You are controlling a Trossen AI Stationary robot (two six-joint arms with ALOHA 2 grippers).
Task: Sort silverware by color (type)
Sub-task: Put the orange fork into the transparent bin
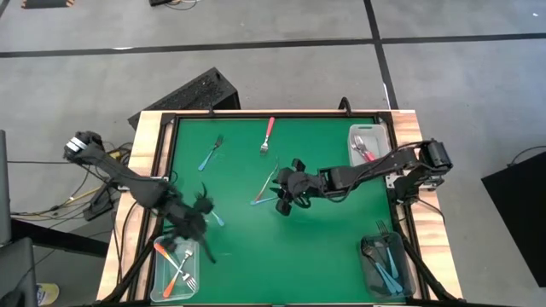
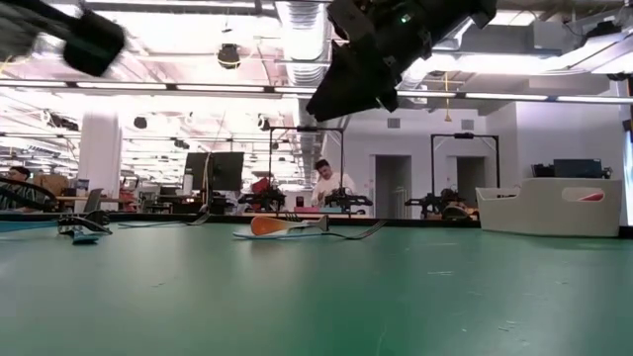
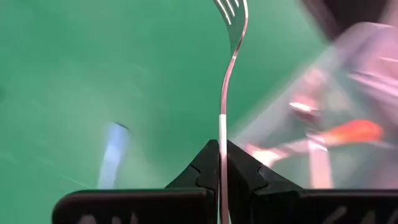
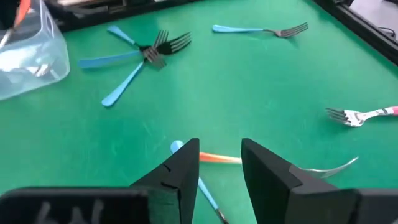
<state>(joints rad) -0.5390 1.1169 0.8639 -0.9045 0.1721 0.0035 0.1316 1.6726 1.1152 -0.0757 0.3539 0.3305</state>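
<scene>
My left gripper (image 1: 203, 223) (image 3: 219, 155) hovers over the table's near left part, beside the clear bin (image 1: 175, 271) holding orange-handled forks, and is shut on a fork (image 3: 227, 68). Its handle colour does not show. My right gripper (image 1: 281, 198) (image 4: 219, 155) is open at mid-table above an orange fork (image 4: 217, 158) lying across a blue fork (image 4: 205, 186); it touches neither. Three blue forks (image 4: 134, 59) lie crossed on the table near the left gripper. A lone blue fork (image 1: 211, 153) and a pink fork (image 1: 269, 135) lie flat toward the far edge. My left gripper pinches the fork by its handle (image 3: 222, 134) between the two fingers. The fork runs out along the fingers past their tips, seen edge-on, with its tines (image 3: 231, 9) at the far end. It is lifted clear of the table.
A light grey bin (image 1: 367, 145) at the far right holds pink forks. Another bin (image 1: 384, 264) at the near right holds blue forks. A raised dark rim (image 1: 273, 115) frames the green mat. Bare mat lies along the near edge.
</scene>
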